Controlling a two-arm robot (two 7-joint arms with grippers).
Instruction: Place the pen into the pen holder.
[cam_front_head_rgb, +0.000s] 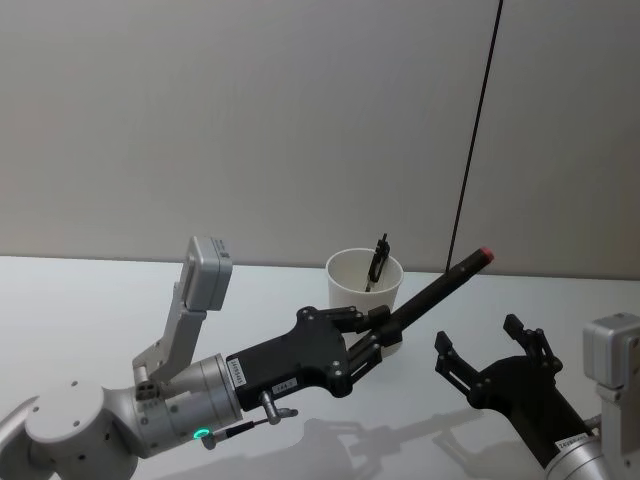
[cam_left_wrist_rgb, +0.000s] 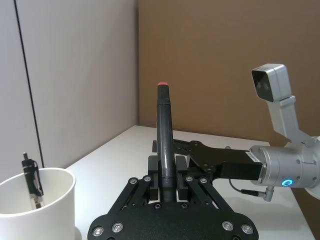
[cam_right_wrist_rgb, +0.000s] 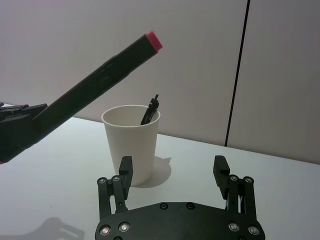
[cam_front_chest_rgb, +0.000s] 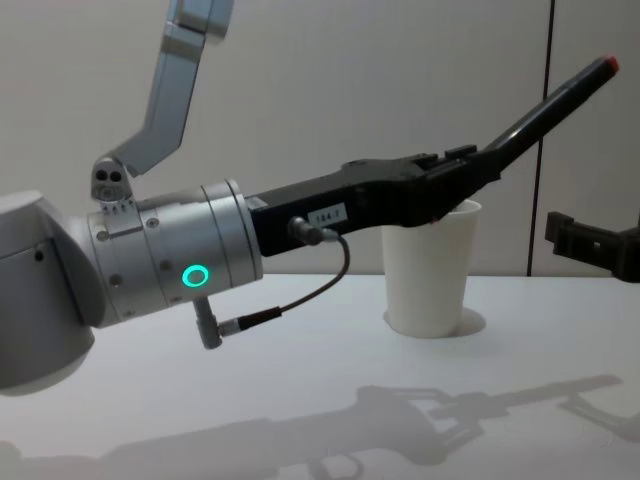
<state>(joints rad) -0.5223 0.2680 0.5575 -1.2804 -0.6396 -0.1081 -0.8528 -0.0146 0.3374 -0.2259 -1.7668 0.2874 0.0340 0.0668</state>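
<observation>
Left gripper (cam_front_head_rgb: 385, 325): clamped on the lower end of the pen (cam_front_head_rgb: 440, 282), just in front of the pen holder (cam_front_head_rgb: 345, 295).
Pen: black barrel, red end; in the air, slanting up and to the robot's right, not over the mouth.
Reason for hold: likely gripped low so the free length can be swung upright and dropped in.
Pen holder: white paper cup, upright; a second black pen (cam_front_head_rgb: 377, 262) leans on its far rim, so the mouth is partly taken.
Right gripper (cam_front_head_rgb: 483, 345): jaws spread, holding nothing, parked low to the cup's right.
Surface: plain white table (cam_front_head_rgb: 90, 300).
Room: grey wall (cam_front_head_rgb: 250, 120) with a dark vertical seam; brown panel (cam_left_wrist_rgb: 225, 60) in the left wrist view.
</observation>
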